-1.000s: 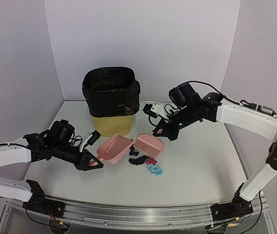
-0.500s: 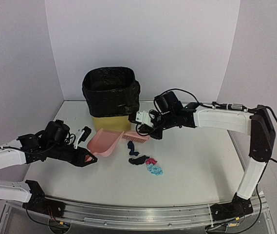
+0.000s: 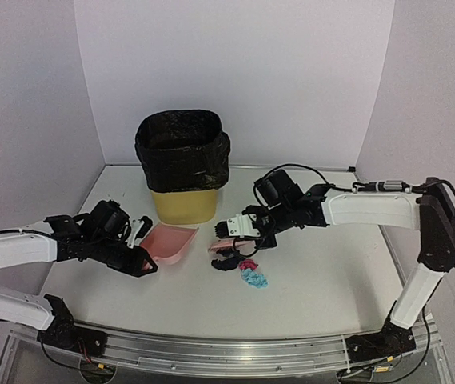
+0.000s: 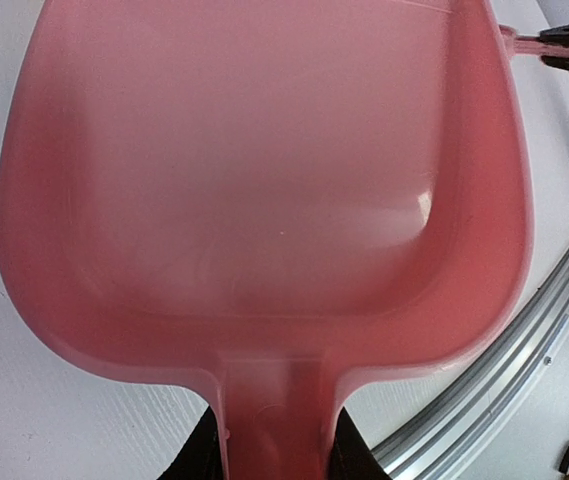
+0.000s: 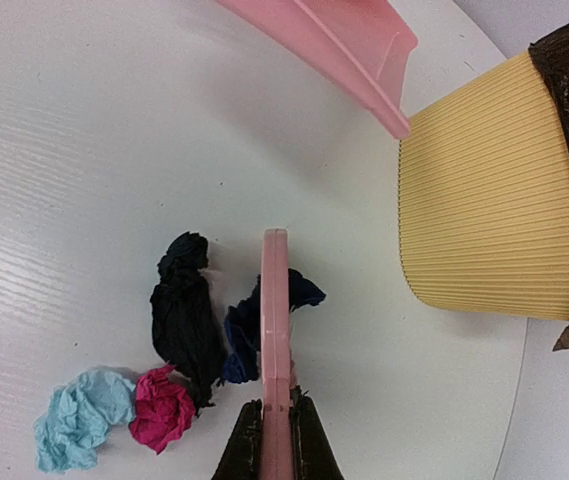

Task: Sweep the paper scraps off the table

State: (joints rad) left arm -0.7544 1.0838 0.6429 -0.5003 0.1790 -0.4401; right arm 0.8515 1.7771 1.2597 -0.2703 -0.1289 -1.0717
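**mo:** so where's it at? the paper scraps [image 3: 241, 268] sit in one small clump mid-counter [image 3: 323, 280], none in the dustpan [image 3: 169, 242] yet. the left claw [image 3: 143, 265] is clenched on the pan's handle and the right claw [image 3: 239, 232] is clamped tight on the brush [image 3: 221, 246].

**jel:** my worry is a split pile. the right wrist view shows the brush [image 5: 275, 330] planted right in the clump. the black wad [image 5: 182, 318], light blue wad [image 5: 74, 420] and pink wad [image 5: 161, 408] are on one side, and the navy wad [image 5: 239, 340] pokes out both sides. one stroke probably drags some and strands the rest.

**mo:** plus the pan's parked over by the bin [image 3: 183, 172], apart from the clump. on a long push over bare counter, light wads could roll off sideways or slip under the lip. can't tell if that lip touches down.

**jel:** yeah, the top and right wrist views give you that gap. the left wrist view just shows the pan's inside [image 4: 264, 180], empty, with no scraps in frame.
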